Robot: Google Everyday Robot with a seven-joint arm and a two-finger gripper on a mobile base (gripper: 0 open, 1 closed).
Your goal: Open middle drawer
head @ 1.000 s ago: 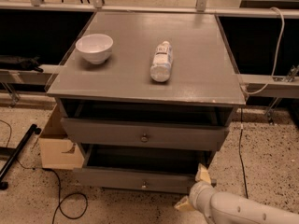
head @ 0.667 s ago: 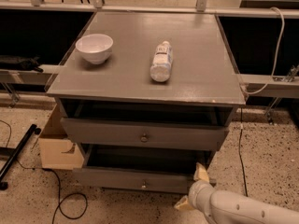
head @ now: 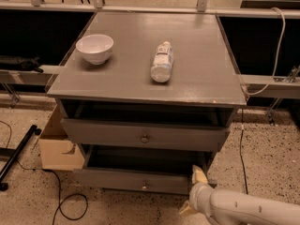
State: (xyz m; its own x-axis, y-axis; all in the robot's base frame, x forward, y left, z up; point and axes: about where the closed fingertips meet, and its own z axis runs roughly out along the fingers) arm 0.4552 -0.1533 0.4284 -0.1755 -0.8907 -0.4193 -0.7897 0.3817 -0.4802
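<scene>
The grey cabinet (head: 140, 78) shows two drawer fronts from above. The upper, taller and wider one (head: 187, 137) is the top drawer, pulled out a little. Below it is the middle drawer (head: 108, 178), a flat grey front with a small round metal knob (head: 144, 186) at its centre, also standing out a little with a dark gap above it. The lowest drawer is hidden. My gripper (head: 194, 192), with beige tips on a white arm (head: 248, 210), is low at the right end of the middle drawer's front, well to the right of the knob.
A white bowl (head: 94, 48) and a lying plastic bottle (head: 162, 62) rest on the cabinet top. A cardboard box (head: 58, 146) stands at the cabinet's left. Black cables (head: 58, 196) and a black stand leg (head: 18, 151) lie on the speckled floor. A rail (head: 272, 86) runs behind.
</scene>
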